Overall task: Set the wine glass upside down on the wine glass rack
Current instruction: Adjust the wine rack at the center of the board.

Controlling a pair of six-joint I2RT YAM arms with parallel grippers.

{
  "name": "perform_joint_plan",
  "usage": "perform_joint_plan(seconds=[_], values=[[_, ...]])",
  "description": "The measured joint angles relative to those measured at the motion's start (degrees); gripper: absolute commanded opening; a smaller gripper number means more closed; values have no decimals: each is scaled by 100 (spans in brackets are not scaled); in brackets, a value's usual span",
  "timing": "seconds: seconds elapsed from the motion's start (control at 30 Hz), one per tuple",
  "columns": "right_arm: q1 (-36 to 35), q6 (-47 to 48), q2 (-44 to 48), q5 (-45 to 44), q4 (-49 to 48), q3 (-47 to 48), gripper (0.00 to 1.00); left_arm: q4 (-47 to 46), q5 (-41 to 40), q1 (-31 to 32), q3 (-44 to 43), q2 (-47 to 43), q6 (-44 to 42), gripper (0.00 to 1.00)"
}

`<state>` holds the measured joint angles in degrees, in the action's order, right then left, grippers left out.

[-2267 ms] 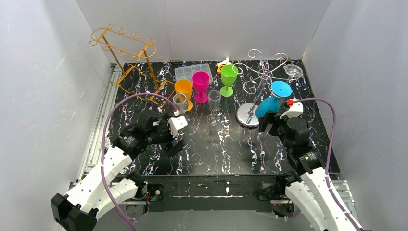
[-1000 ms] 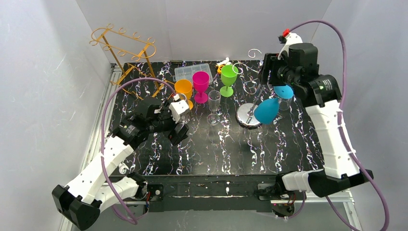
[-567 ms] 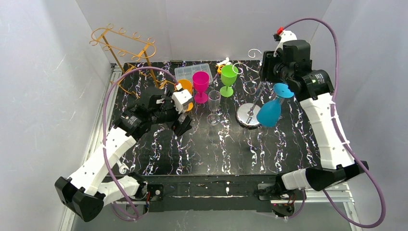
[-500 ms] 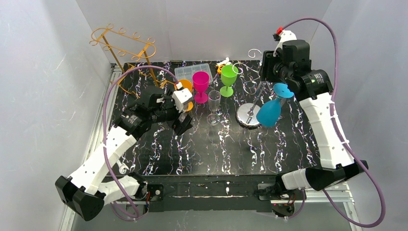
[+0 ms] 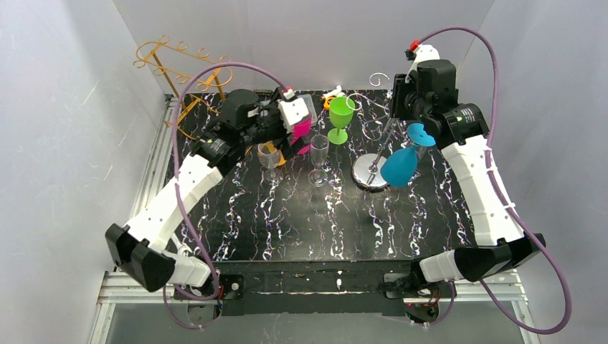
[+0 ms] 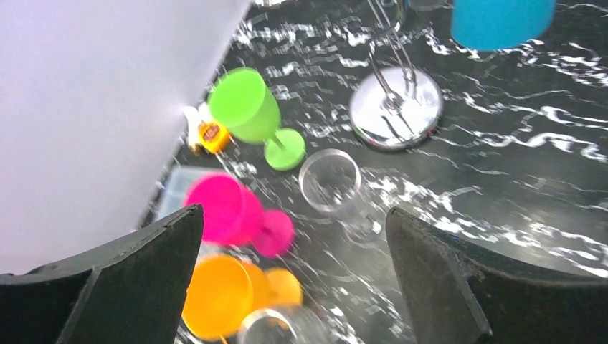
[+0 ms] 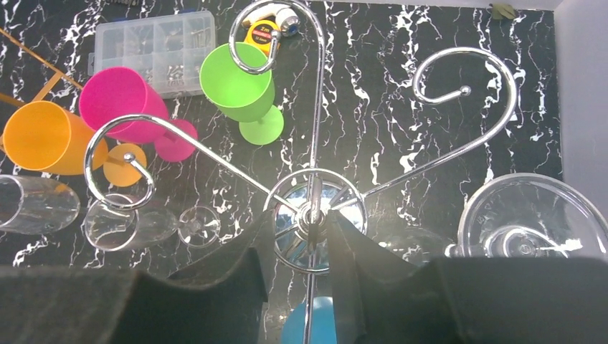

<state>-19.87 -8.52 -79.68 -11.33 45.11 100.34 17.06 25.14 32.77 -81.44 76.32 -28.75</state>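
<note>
We note the blue plastic wine glass (image 5: 399,166) hangs upside down on the chrome wire rack (image 5: 369,174); the narrowed, empty right tool (image 7: 300,226) above its hub may snag an arm and dislodge it, while the left tool (image 6: 292,213) stands wide.

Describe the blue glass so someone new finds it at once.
On the black marbled table, look right to the silver wire rack on its round base. The blue glass hangs from it, foot up and tilted. The other coloured glasses stand upright on the table.

Two racks (image 5: 368,174); four coloured goblets (image 5: 341,111); three clear glasses (image 5: 318,147); one compartment box (image 7: 147,43); one tape measure (image 7: 267,30).
</note>
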Motion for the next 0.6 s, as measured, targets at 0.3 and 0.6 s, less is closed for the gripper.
perform_joint_plan(seconds=[0.3,0.6], values=[[15,22,2,-80,-204,-160,29,-1515,284,515,-199,1114,-2060,87],[30,41,96,-96,-371,-339,27,-3225,401,768,-58,1835,-4210,68]])
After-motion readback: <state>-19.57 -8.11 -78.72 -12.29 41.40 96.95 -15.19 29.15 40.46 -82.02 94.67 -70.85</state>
